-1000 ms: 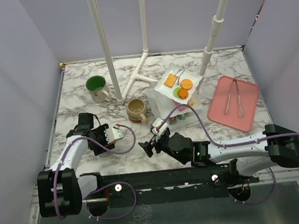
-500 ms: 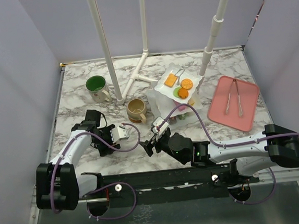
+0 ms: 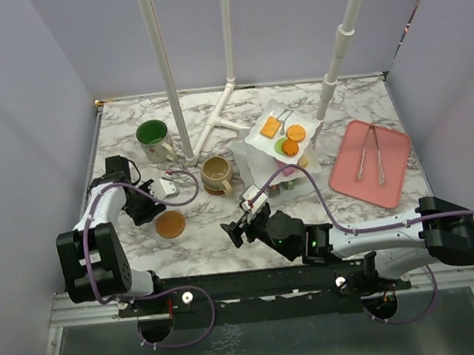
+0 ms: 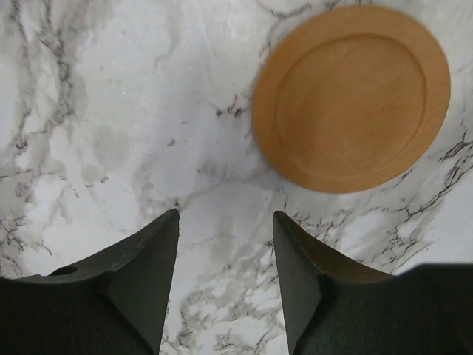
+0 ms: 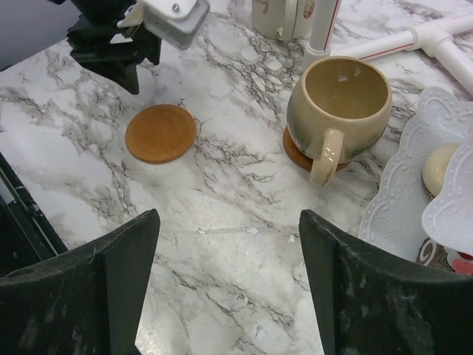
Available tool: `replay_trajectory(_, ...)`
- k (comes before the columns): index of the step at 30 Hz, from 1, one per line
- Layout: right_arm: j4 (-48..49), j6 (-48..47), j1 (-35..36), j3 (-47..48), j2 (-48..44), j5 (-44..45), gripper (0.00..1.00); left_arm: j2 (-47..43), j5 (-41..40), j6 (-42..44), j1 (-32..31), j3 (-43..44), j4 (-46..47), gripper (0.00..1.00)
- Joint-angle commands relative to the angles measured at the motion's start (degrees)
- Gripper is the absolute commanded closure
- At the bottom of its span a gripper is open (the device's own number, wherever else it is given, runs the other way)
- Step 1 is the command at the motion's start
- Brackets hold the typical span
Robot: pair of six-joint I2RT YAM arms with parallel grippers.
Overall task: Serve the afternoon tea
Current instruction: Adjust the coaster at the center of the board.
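A round brown coaster (image 3: 171, 225) (image 4: 351, 96) (image 5: 160, 133) lies bare on the marble. My left gripper (image 3: 148, 210) (image 4: 225, 222) (image 5: 127, 74) hangs just up-left of it, open, with only table between its fingers. The beige mug (image 3: 216, 173) (image 5: 340, 103) stands on a second coaster (image 5: 295, 153). The green-lined mug (image 3: 153, 135) sits at the back left. The white tiered stand (image 3: 260, 142) (image 5: 403, 200) carries small toy biscuits (image 3: 296, 132) on its top plate. My right gripper (image 3: 233, 230) (image 5: 228, 218) is open and empty over the marble, in front of the beige mug.
A pink tray (image 3: 394, 168) holding tongs (image 3: 368, 153) lies at the right. White pipe posts (image 3: 186, 140) rise from the table's back middle, between the two mugs and behind the stand. Purple cables (image 3: 304, 184) loop off both wrists.
The left gripper has drawn back up and to the left, and the brown coaster now lies uncovered on the marble where it was. Its jaws have narrowed somewhat. The right arm stays put.
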Motion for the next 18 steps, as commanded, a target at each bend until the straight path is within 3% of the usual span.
replay_trajectory(1,-0.46,0.92,0.44,-0.29,-0.89,2.17,0.20,-0.64,-5.58,10.47,1.32,-4.34,0.19,0.45)
replay_trajectory(6,-0.05,1.01,0.40,-0.19,-0.62,2.18,0.20,-0.41,-2.05,7.93,0.07,-5.37,2.62,0.44)
replay_trajectory(18,-0.03,1.23,0.44,-0.19,-0.63,2.61,0.20,-0.98,0.62,-3.93,-11.72,-10.39,7.93,0.44)
